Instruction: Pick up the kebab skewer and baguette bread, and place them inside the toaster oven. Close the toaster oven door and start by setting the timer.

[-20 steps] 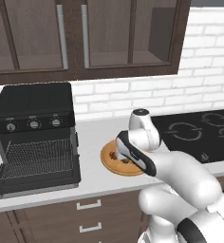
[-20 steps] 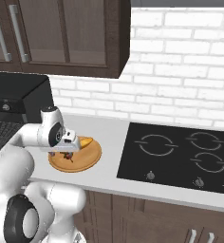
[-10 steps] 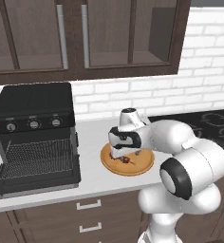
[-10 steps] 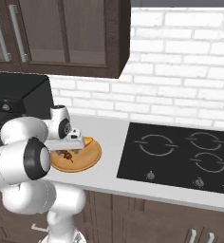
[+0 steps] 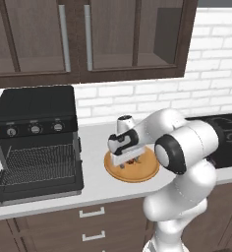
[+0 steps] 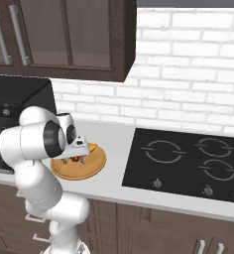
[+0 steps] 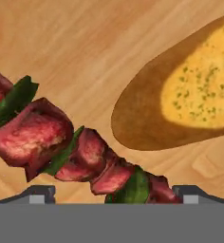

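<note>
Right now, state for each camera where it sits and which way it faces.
Left base view: behind-left of the arm, facing the toaster oven, its door down, and wooden plate; arm and gripper show.
Right base view: behind-right, facing cooktop; arm shows.
Hand view: on the hand, facing down at kebab skewer and baguette bread; open fingertips show.
Both base views share the plate.

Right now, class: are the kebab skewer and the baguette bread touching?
Apart. The hand view shows bare wooden plate between the kebab skewer and the baguette bread.
</note>
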